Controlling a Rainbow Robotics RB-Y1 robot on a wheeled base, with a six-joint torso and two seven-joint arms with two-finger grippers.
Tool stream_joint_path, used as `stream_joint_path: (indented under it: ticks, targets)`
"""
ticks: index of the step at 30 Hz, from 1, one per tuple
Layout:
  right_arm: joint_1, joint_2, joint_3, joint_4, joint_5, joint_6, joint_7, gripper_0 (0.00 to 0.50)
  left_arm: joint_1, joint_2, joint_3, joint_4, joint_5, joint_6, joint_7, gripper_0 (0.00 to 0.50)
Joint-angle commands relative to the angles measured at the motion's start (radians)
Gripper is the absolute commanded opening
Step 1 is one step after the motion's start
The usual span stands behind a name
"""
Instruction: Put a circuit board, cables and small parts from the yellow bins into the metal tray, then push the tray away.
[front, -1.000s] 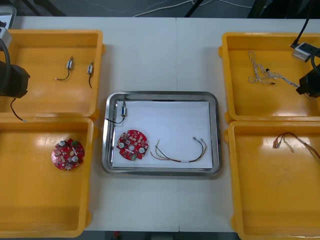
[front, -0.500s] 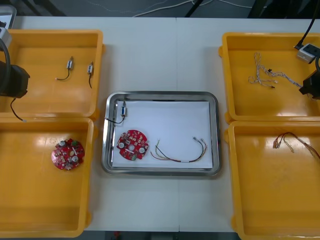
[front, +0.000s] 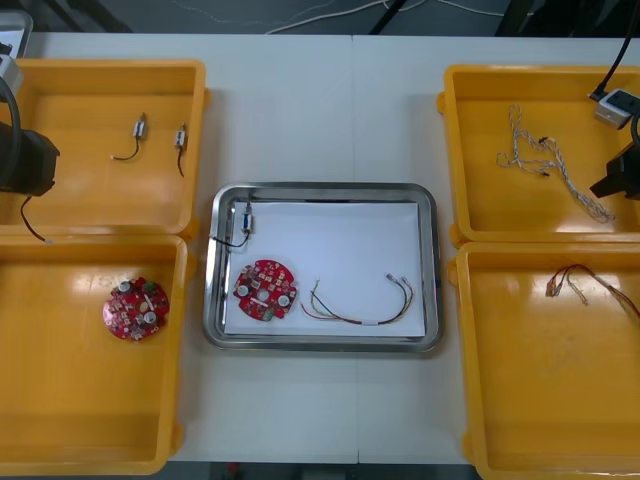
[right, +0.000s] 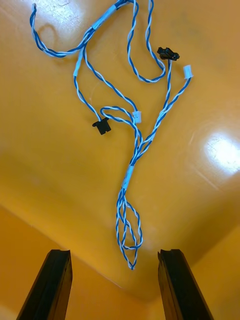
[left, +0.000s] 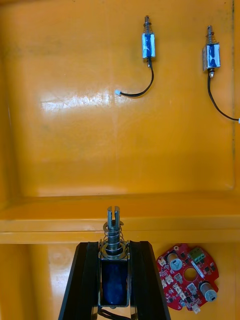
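Right gripper (right: 114, 255), fingers spread, is poised over the twisted cable (right: 131, 167). Left gripper (left: 115, 246) is still clutching a small metal part (left: 114, 277).

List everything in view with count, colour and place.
table: one, light.
yellow bins: four, two each side.
metal tray: one, white inside, centre.
circuit boards: two, red; tray, left near bin.
small metal parts: four, silvery; two left far bin, one tray, one held.
red and yellow cables: two; tray, right near bin.
blue and white cable: one, right far bin.
left gripper: black, shut on small metal part, over left bins.
right gripper: black, open above blue and white cable.
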Motion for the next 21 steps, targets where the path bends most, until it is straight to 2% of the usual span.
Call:
stream_joint_path:
  ticks: [1, 6, 11, 21]
  targets:
    - [-0.02, -0.045, 0.044, -0.028, 0.023, -0.035, -0.008, 0.5, 0.031, -0.013, 0.03, -0.047, -0.015, 0.006, 0.048, 0.0]
    - [-0.044, -0.038, 0.11, -0.028, 0.043, -0.05, -0.091, 0.5, 0.035, -0.013, 0.032, -0.06, -0.01, 0.006, 0.048, 0.0]
    - [-0.06, -0.031, 0.132, -0.019, 0.056, -0.056, -0.107, 0.5, 0.035, -0.013, 0.032, -0.06, -0.01, 0.006, 0.047, 0.0]
    - [-0.184, 0.004, 0.199, 0.23, 0.057, -0.151, -0.091, 0.5, 0.037, -0.021, 0.032, -0.064, -0.015, 0.006, 0.045, 0.0]
